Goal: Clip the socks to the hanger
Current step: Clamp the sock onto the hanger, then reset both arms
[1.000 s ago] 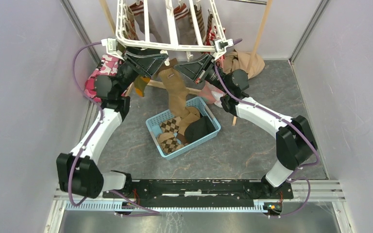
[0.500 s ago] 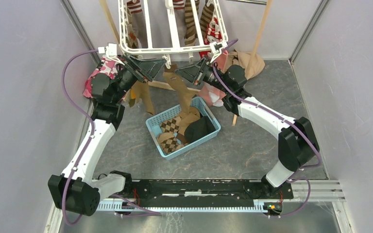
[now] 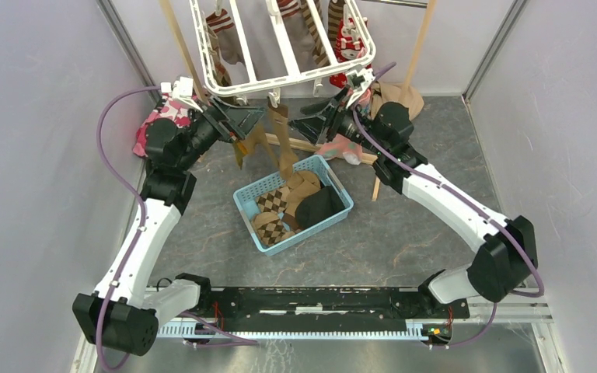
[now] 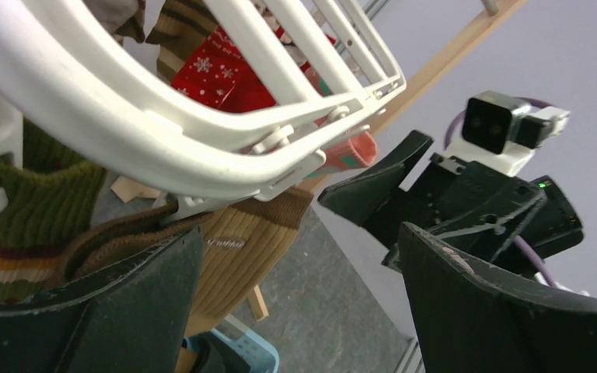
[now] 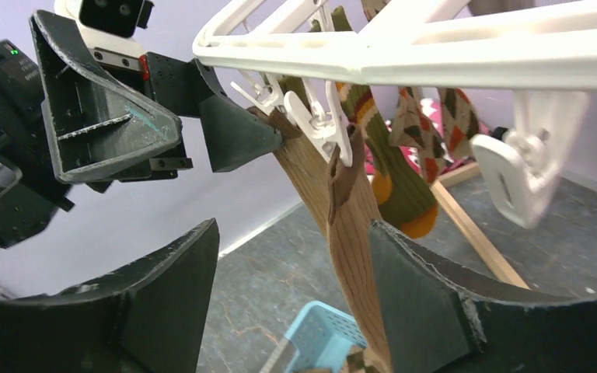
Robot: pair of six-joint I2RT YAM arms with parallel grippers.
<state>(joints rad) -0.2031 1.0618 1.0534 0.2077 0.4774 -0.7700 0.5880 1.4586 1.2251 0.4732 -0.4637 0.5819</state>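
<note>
The tan sock (image 3: 284, 148) hangs from a clip (image 5: 320, 123) on the near bar of the hanger (image 3: 295, 75). Its long axis is close to vertical, with the lower end pointing down toward the blue basket (image 3: 242, 206) on the surface. Both arms reach up beneath the tilted frame, 1 on each side of the sock, and the left gripper (image 3: 241, 128) and right gripper (image 3: 320, 116) face each other, jaws spread wide, holding nothing.
</note>
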